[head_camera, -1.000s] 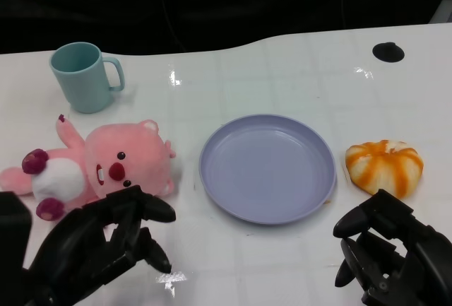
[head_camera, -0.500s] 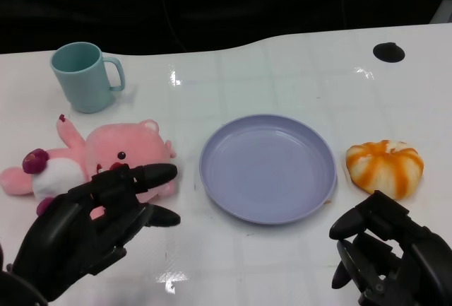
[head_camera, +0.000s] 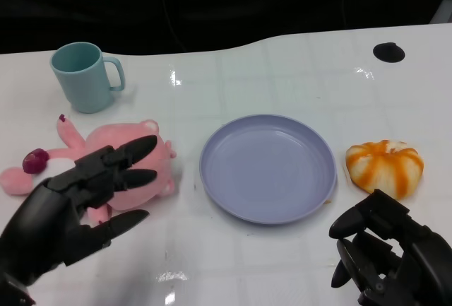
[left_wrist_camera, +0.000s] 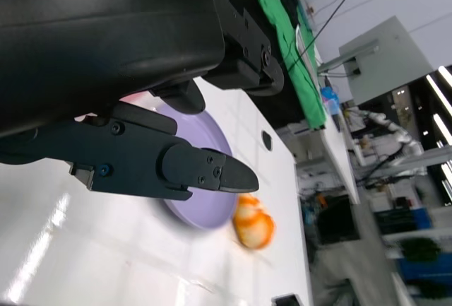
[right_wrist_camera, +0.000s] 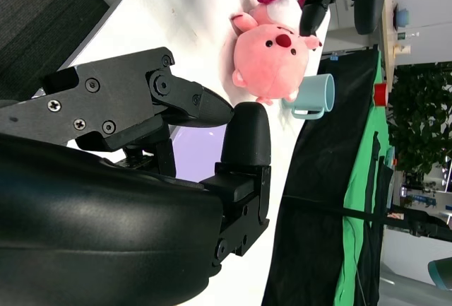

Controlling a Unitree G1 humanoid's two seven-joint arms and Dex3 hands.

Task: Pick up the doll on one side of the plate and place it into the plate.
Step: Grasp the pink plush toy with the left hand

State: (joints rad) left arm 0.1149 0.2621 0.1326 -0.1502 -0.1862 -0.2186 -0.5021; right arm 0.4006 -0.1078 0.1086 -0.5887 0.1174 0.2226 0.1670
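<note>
The pink plush doll (head_camera: 131, 152) lies on its back to the left of the lilac plate (head_camera: 267, 168). My left hand (head_camera: 78, 200) hovers over the doll's body with its fingers spread, hiding the belly; I cannot tell whether it touches. The right wrist view shows the doll (right_wrist_camera: 274, 51) with the left hand's fingertips (right_wrist_camera: 316, 6) over it. My right hand (head_camera: 385, 249) hovers near the table's front edge, right of the plate, fingers loosely bent and holding nothing. The plate (left_wrist_camera: 212, 143) holds nothing.
An orange-and-white pumpkin plush (head_camera: 385, 166) lies right of the plate, just beyond my right hand. A teal mug (head_camera: 83, 76) stands at the back left, behind the doll. A black round mark (head_camera: 388, 51) sits at the back right.
My left hand has moved forward and up over the doll and spread its fingers, now covering the doll's body. The right hand has stayed in place.
</note>
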